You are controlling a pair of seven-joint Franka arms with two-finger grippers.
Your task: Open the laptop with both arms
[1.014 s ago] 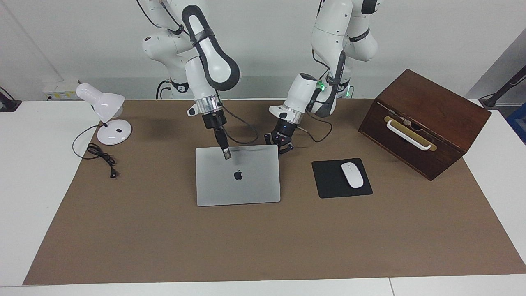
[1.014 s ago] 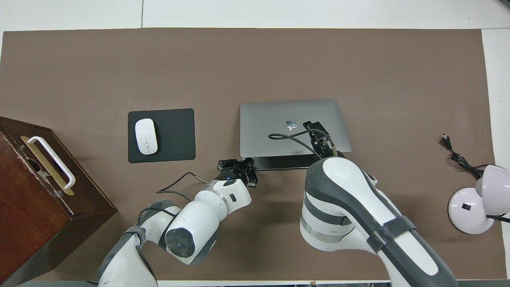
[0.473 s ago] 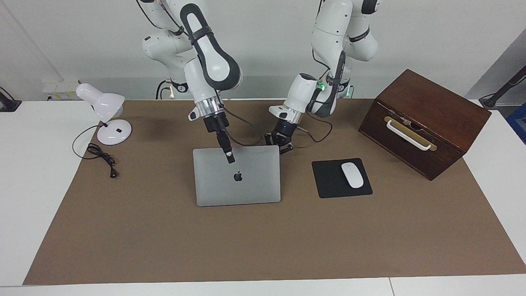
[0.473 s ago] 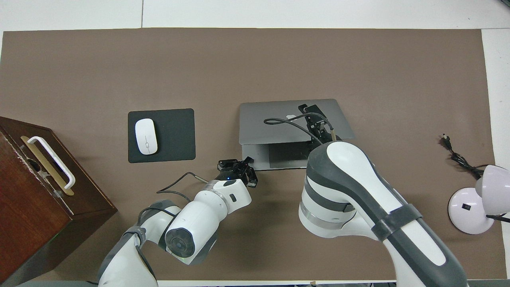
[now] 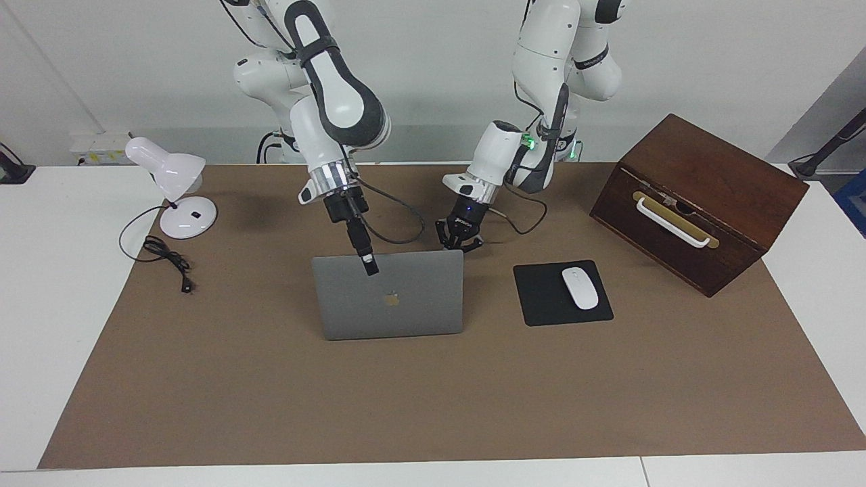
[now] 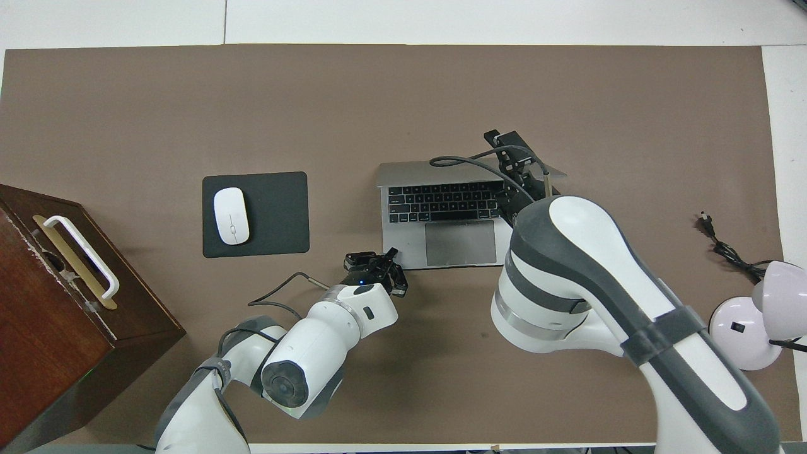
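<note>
The laptop [image 5: 389, 297] stands open mid-surface, lid nearly upright, beside the mouse pad [image 5: 561, 293]. The right claw [image 5: 369, 265] is at the lid's top edge, its fingers wide open. The left claw [image 5: 459, 241], fingers shut and holding nothing, presses at the base's corner nearest the robots.

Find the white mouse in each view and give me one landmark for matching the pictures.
Facing view: the white mouse lies on the black mouse pad, between the laptop and the wooden box.
Overhead view: the same mouse lies on the pad, again between the laptop and the box.
Shared landmark: the box's white handle.
</note>
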